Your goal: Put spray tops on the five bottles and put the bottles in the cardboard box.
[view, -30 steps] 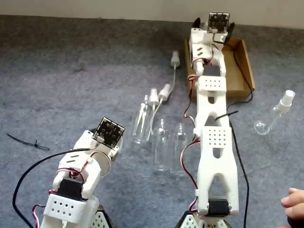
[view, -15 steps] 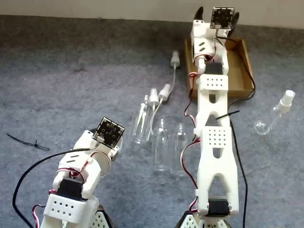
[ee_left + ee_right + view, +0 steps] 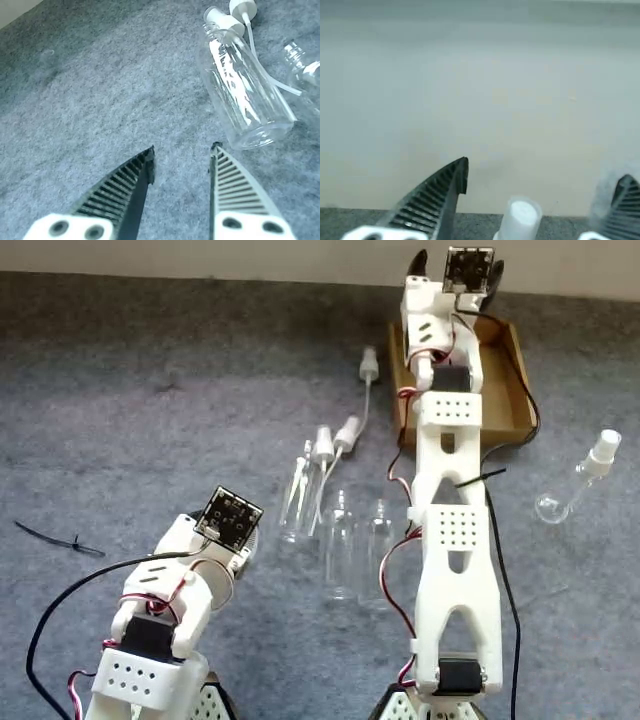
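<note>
Spray top (image 3: 520, 216), between right end effector (image 3: 545, 171) jaws — untouched

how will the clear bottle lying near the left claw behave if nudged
The clear bottle lies on its side and looks round, so it would probably roll, though the fuzzy carpet may slow it. It looks empty, so likely light.

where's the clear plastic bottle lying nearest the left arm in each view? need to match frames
High view: clear plastic bottle lies mid-table, ahead of the left arm.
Left wrist view: just beyond the open left hand, base nearest.
Right wrist view: open right hand frames a white spray top against a pale wall.
Shared landmark: loose white spray top, tube lying over that bottle; again in left wrist view.
</note>
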